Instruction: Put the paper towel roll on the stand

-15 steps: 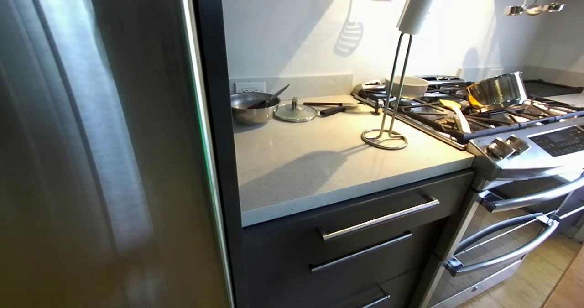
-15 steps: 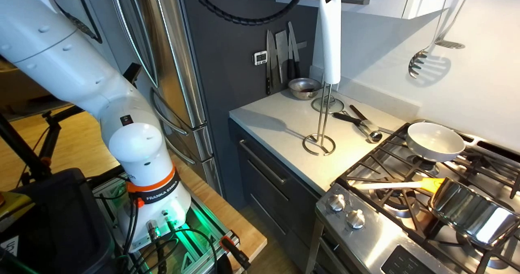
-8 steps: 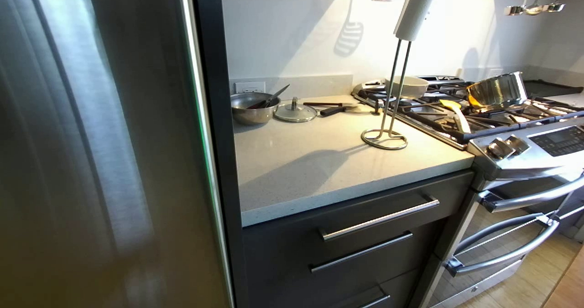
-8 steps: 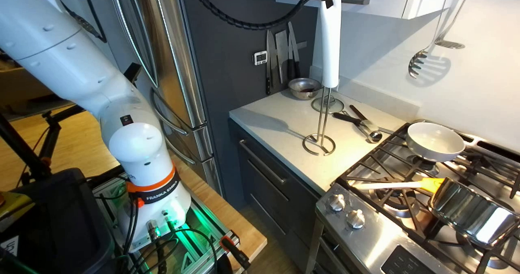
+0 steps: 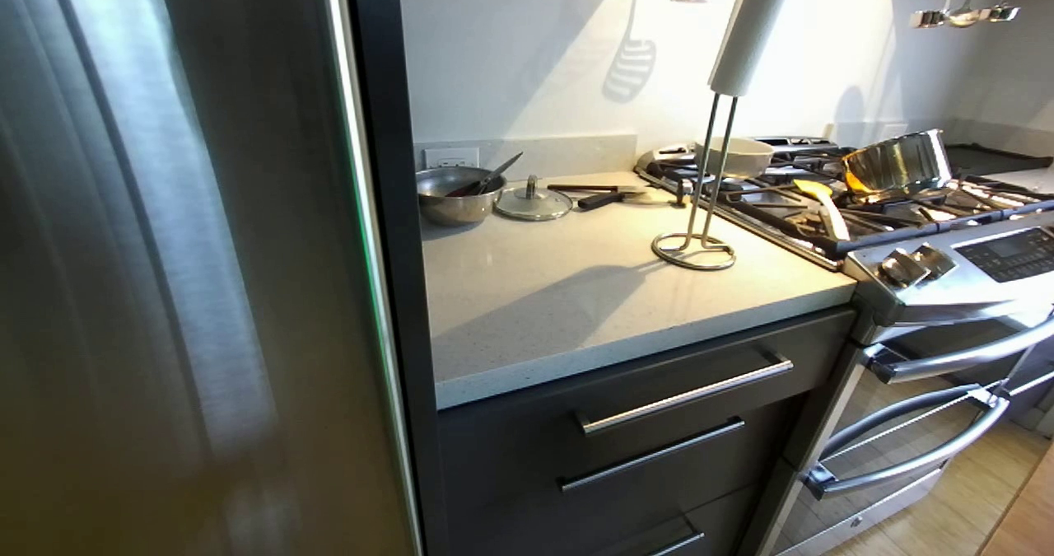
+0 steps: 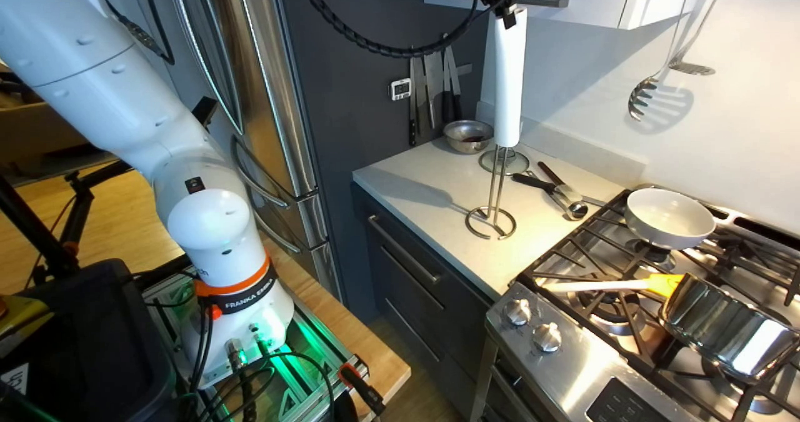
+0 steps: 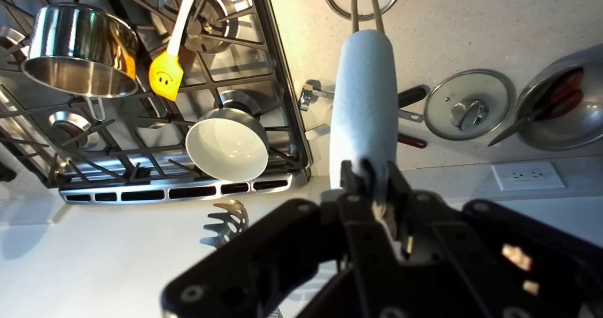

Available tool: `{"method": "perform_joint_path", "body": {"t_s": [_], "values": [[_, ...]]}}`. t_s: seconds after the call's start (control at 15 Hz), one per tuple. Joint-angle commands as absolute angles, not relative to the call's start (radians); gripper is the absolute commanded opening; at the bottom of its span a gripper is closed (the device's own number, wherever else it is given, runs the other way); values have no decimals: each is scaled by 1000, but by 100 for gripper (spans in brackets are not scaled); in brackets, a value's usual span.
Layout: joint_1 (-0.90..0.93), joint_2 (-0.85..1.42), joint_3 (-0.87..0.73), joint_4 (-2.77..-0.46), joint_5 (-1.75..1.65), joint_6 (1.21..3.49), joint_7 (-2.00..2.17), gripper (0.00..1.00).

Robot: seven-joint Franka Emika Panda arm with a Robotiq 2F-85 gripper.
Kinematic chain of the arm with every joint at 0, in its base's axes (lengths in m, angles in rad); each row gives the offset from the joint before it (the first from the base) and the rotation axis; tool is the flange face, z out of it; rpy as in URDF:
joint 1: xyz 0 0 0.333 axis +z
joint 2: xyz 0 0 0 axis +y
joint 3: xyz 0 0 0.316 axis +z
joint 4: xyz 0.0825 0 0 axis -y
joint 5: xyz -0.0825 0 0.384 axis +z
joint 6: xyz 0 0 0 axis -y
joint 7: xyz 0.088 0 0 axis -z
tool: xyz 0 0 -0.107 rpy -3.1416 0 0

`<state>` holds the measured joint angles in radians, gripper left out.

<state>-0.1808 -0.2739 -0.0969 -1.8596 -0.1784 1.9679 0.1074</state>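
Note:
The paper towel roll [image 5: 751, 33] is a slim white cylinder, seen in both exterior views [image 6: 510, 84] and in the wrist view [image 7: 365, 101]. My gripper [image 6: 509, 20] is opening at its upper end; the fingertips [image 7: 369, 169] are at the roll's top edge in the wrist view. The wire stand [image 5: 719, 167] stands on the counter with its ring base flat. Its two upright wires [image 6: 501, 178] run up into the roll's lower end, so the roll is around their upper part. The lower wires are bare. The stand's top is hidden inside the roll.
The stove [image 6: 587, 359] is beside the stand, with a white pot [image 6: 669, 219], steel pot [image 6: 731, 328] and yellow spatula [image 6: 662, 283]. A metal bowl [image 5: 461, 202], glass lid [image 5: 533, 202] and utensils [image 5: 605, 199] lie behind the stand. A cabinet [image 6: 531, 3] hangs near the gripper.
My gripper and the roll have moved down step by step. The roll's lower end covers more of the stand's wires than before. The stand's base has not moved.

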Motion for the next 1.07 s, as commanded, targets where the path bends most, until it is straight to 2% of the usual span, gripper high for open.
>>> {"method": "perform_joint_path", "body": {"t_s": [0.0, 0.27, 0.47, 1.0], "values": [[-168, -268, -113, -1845, -157, 1957, 89, 48], [-167, -280, -112, -1846, -156, 1957, 89, 79], [-168, -287, -115, -1847, -152, 1959, 93, 99], [-170, -330, -123, -1900, -134, 1966, 106, 99]]}}
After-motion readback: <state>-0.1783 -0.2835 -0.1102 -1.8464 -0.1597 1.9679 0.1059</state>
